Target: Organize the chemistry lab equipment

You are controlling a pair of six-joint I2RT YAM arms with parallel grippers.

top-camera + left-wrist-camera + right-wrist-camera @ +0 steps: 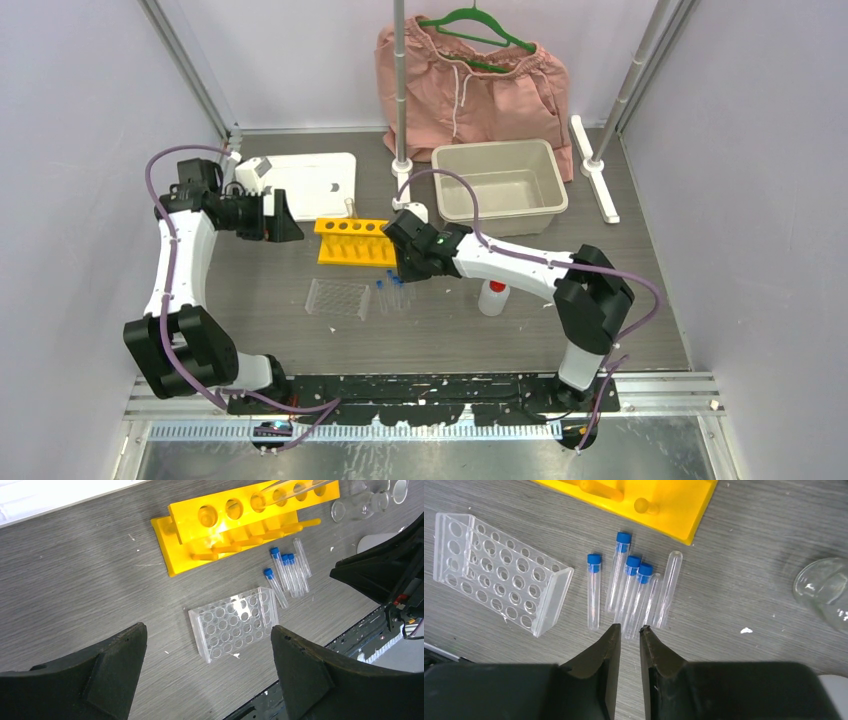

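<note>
Shorts (470, 85): top view only. Tubes (634, 592): clear, six lying side by side, four blue-capped. Right claw (629, 628): nearly together at a tube's end, grip unclear. Left claw (208, 629): spread wide.

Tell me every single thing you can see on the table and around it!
rack: one, yellow, middle
tubes: six, clear, four blue-capped, lying in front of the rack
holed tray: one, clear, left of the tubes
beakers: at least two, clear, by the rack's right end
squeeze bottle: one, white with red nozzle, right of the tubes
tub: one, beige, far right
board: one, white, far left
shorts: one, pink, on green hanger, at back
left end effector: one, black, open, left of the rack
right end effector: one, black, jaws narrowly apart at the tube ends, grip unclear
</note>
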